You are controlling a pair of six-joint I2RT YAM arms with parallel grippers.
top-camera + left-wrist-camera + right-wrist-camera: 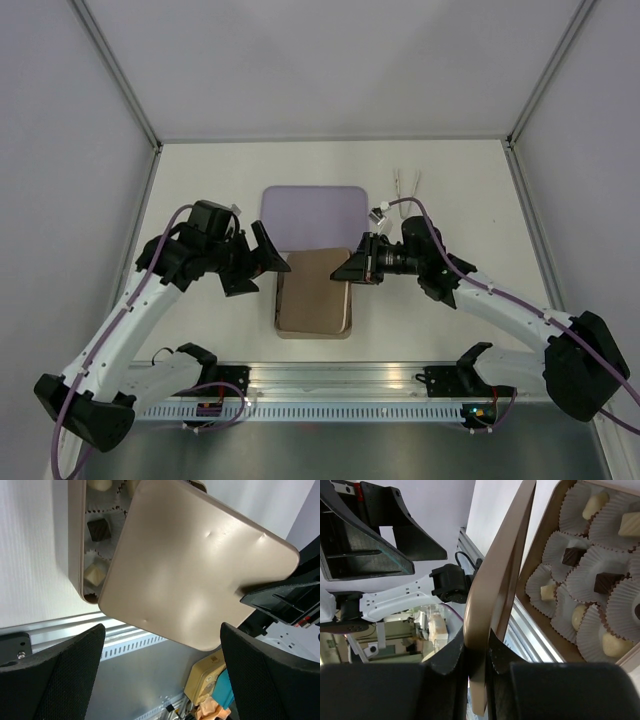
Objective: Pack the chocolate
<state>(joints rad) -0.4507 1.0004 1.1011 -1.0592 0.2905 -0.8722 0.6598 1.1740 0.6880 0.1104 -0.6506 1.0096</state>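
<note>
The left gripper (262, 258) is hanging with its jaws spread wide and nothing between them, pointing across at the flat brown lid (315, 290). In the left wrist view the lid is sitting just ahead of the open jaws, slanted, with neither finger touching it. Ahead of the left-hand finger, the box (75, 530) is peeking out from under the lid's edge and resting on the white table (200, 190).

The chocolate (608, 581) is lying inside that box, each small cube in its own frilled paper cup (620, 605). Dark brown and pale cream pieces are sitting side by side. Seen from the right jaws, they are lying ahead and off to the right of the fingertips.

The right gripper (352, 265) is facing the left one across the lid. Its jaws are clamping the lid's near edge, and the thin panel is showing edge-on between the two fingers (452, 660). Whether the lid's far edge is touching the box, I cannot tell.

Beyond both pairs of jaws a lilac mat (313, 213) is lying flat. Pale tongs (407, 183) are lying further right, well apart from the fingertips.
</note>
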